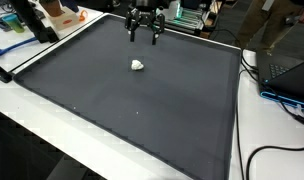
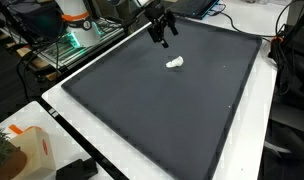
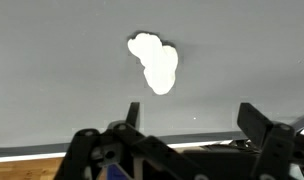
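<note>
The black end effector (image 1: 144, 40) hangs wide open over the far edge of the dark grey mat (image 1: 142, 120), apart from the small white crumpled lump (image 1: 138, 66) lying mid-mat. So light a lump could skid if one finger clips it.

Lump (image 1: 138, 66) on mat (image 1: 122, 110), before hand (image 1: 144, 40)

I had the whole black mat (image 1: 122, 110) open around my gripper (image 1: 144, 40); only the small white lump (image 1: 138, 66) lay near it. A laptop (image 1: 287, 65) and cables (image 1: 272, 150) crowded the table's right edge.
</note>
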Tool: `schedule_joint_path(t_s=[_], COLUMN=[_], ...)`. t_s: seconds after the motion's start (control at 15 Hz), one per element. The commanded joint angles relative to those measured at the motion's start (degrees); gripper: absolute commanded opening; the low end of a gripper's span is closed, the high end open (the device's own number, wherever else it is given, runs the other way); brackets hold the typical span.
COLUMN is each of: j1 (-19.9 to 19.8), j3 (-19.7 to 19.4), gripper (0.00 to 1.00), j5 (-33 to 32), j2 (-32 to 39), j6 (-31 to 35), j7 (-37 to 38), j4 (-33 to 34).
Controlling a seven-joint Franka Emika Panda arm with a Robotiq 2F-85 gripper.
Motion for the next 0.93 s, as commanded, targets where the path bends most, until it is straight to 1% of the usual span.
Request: schedule_joint_path(t_s=[0.0, 0.2, 0.27, 0.47, 0.53, 0.6, 0.87], j1=[0.0, 1.6, 2.5, 3.9, 4.6, 4.7, 5.4], j3=[0.0, -0.7, -1.2, -2.0, -3.3, -3.2, -2.2], gripper=[1.00, 1.00, 1.00, 1.00, 1.00, 1.00, 1.00], j5=[0.0, 2.9, 5.2, 8.2, 4.4, 3.2, 0.6], j2=[-0.1, -1.5, -1.8, -3.1, -3.1, -2.9, -1.4], j6=[-0.1, -7.4, -9.5, -19.1, -21.5, -24.0, -30.2], j7=[0.0, -2.1, -3.5, -6.9, -4.1, -3.1, -1.0], j4=[0.0, 2.6, 3.4, 6.5, 7.7, 8.9, 12.6])
